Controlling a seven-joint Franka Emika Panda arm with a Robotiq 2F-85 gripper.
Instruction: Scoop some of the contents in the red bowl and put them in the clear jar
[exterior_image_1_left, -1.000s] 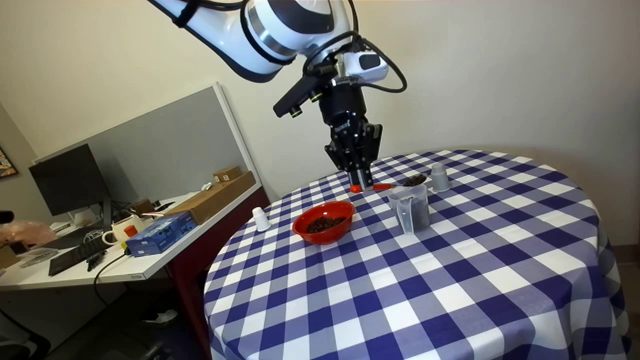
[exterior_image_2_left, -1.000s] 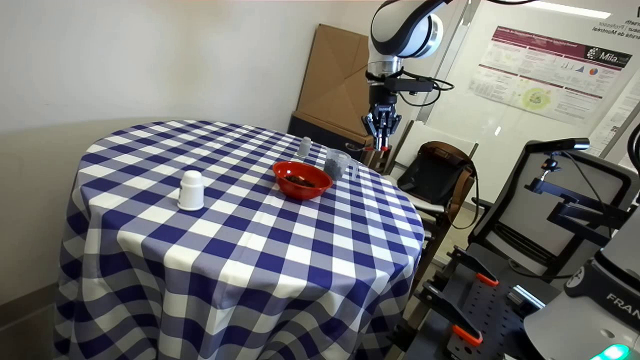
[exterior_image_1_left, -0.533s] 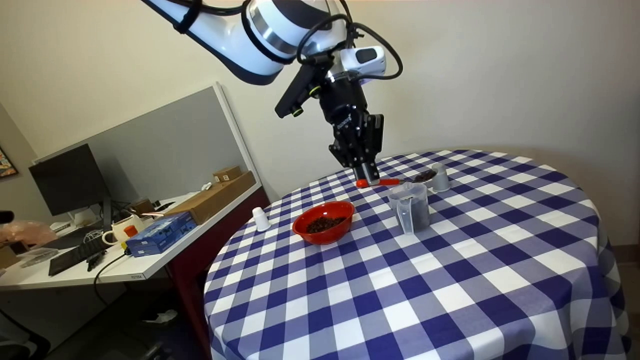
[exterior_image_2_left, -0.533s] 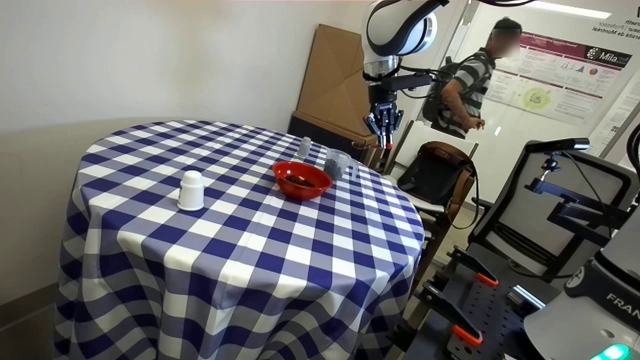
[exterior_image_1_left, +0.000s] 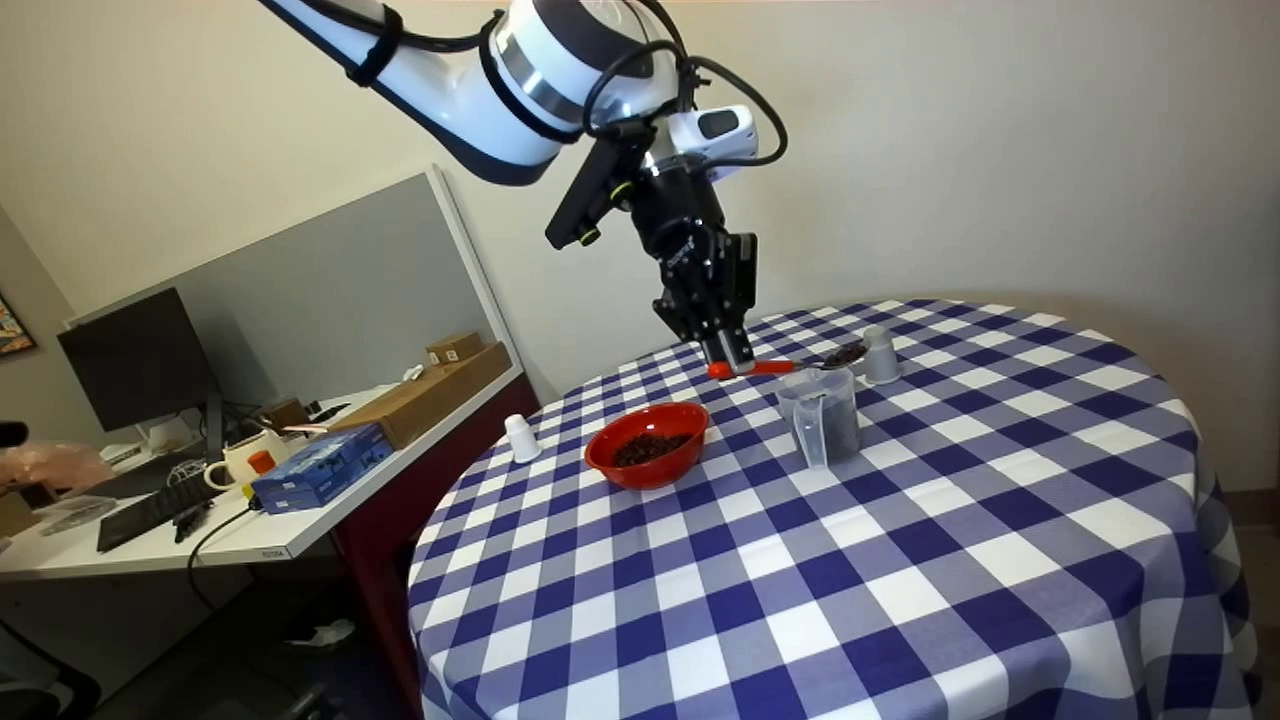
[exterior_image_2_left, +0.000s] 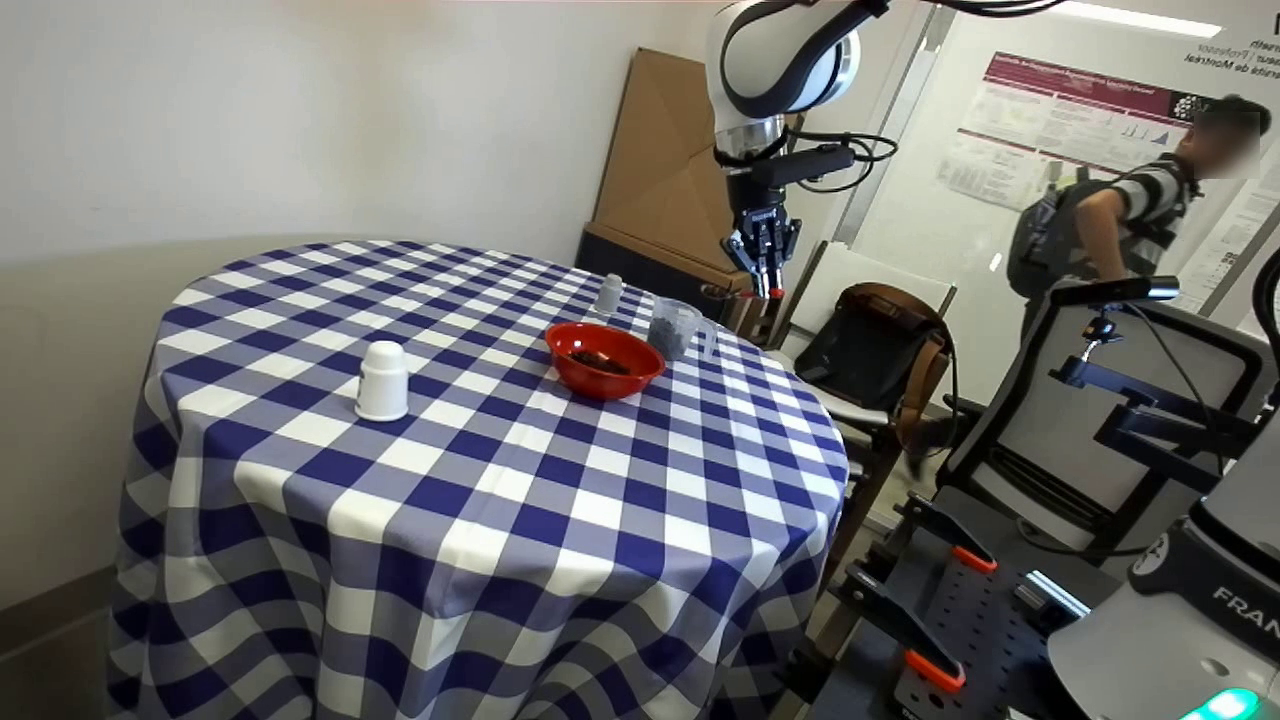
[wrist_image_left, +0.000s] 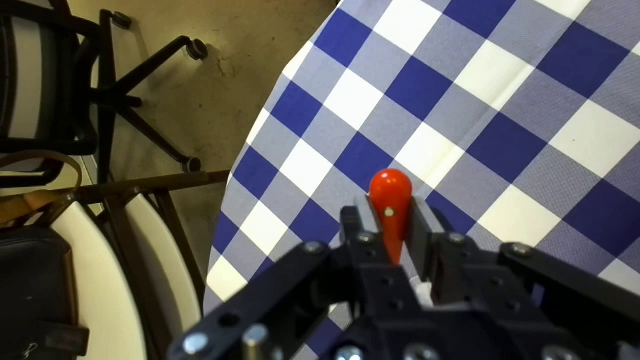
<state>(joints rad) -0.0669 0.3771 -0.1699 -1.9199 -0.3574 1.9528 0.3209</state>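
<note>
The hand (wrist_image_left: 395, 220) is narrow, pinching the red-handled spoon (exterior_image_1_left: 770, 367) near the rounded end of its handle, and the spoon's head carries a heap of dark pieces (exterior_image_1_left: 848, 352). The red bowl (exterior_image_1_left: 649, 478) sits on the checked desk (exterior_image_1_left: 780, 590) with similar pieces inside; the clear jar (exterior_image_1_left: 815, 425) stands apart from it, to the right in both exterior views, with something dark showing through its lower wall.

The step in hand looks to be lining up the load for pouring. In an exterior view the spoon's head appears past the jar's right rim, in front of the grey cup (exterior_image_1_left: 882, 362); whether it is truly over the mouth cannot be told. Done well, this calls for keeping the head level while centring it, probably by easing back left, then coming down close above the rim without touching and rolling slowly. Held so near its end, the smooth handle may twist under the weight, so a gentle turn seems safer than a jerk
</note>
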